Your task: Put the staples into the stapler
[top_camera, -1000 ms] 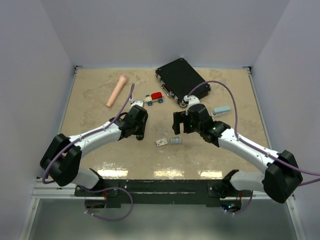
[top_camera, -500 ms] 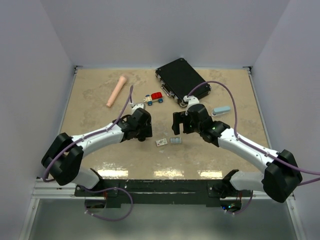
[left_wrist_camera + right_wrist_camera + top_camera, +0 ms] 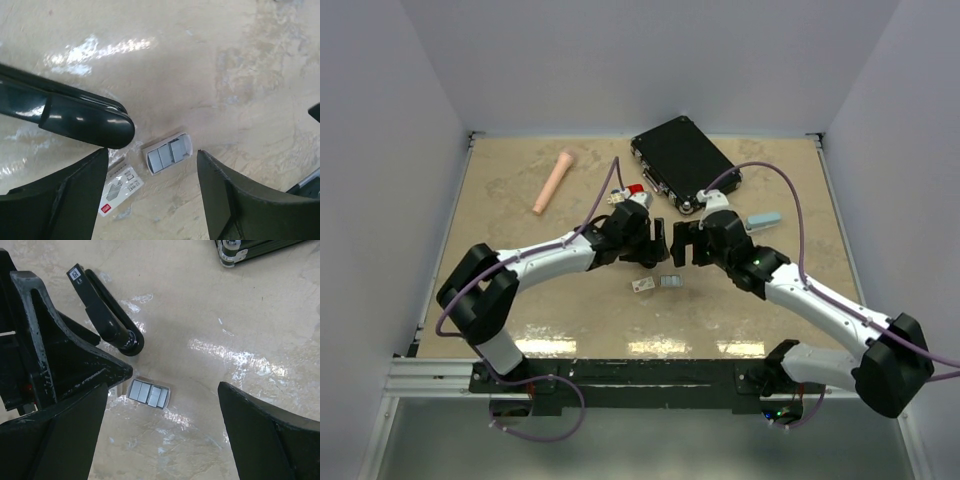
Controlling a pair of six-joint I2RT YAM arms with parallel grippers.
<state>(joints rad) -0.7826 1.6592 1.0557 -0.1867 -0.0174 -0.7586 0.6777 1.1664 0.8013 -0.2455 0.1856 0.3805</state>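
The staples [image 3: 169, 152] are grey strips in a small open white tray [image 3: 149, 393] [image 3: 670, 283] on the table, seen from above just below both grippers. The black stapler [image 3: 65, 112] lies flat on the table beside the tray, its rounded end almost touching the tray; the right wrist view shows its labelled far end [image 3: 106, 320]. My left gripper [image 3: 151, 152] hovers open over the tray, with nothing between its fingers and the stapler outside them. My right gripper [image 3: 163, 387] is wide open above the same tray, facing the left gripper [image 3: 655, 248] closely [image 3: 682, 245].
A white printed staple-box sleeve [image 3: 120, 187] lies left of the tray [image 3: 642, 285]. At the back are a black case [image 3: 680, 160], a pink cylinder [image 3: 553, 181], a red toy car [image 3: 632, 190] behind the left wrist, and a blue-grey block [image 3: 763, 220].
My left arm has swung right to the middle of the table and its jaws have opened. The right gripper has barely moved and stays wide open.
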